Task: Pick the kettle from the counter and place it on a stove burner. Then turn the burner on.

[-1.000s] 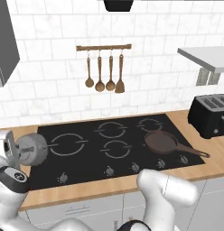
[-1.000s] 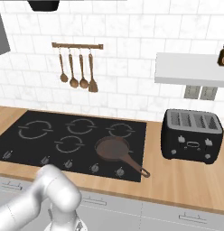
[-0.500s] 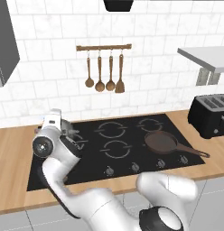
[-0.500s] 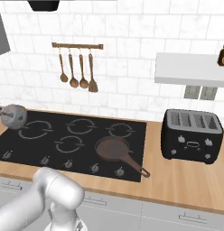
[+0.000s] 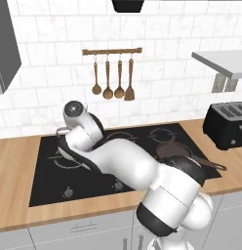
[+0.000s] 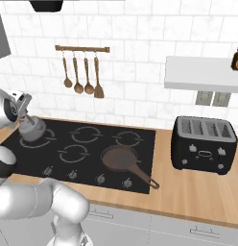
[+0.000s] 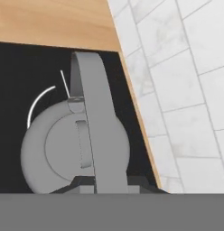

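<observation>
The grey kettle (image 6: 32, 129) is at the back left of the black cooktop (image 6: 92, 163), over the large left stove burner ring (image 6: 44, 140). I cannot tell whether it rests on the glass. My gripper (image 6: 26, 119) is shut on its arched handle (image 7: 96, 131). From the hand camera I look down on the lid and body (image 7: 55, 153), with an arc of the ring (image 7: 39, 101) beside them and the counter (image 7: 50, 22) beyond. From the left base camera my arm hides most of the kettle (image 5: 61, 131).
A brown frying pan (image 6: 118, 157) sits on the front right of the cooktop, its handle pointing right. A black toaster (image 6: 205, 143) stands on the counter (image 6: 197, 187) to the right. Knobs (image 6: 73, 175) line the front edge. Wooden utensils (image 6: 82, 72) hang on the tiled wall.
The arm has swung right and back toward the wall with the kettle, from the cooktop's left edge to over the left ring. The pan and toaster have not moved.
</observation>
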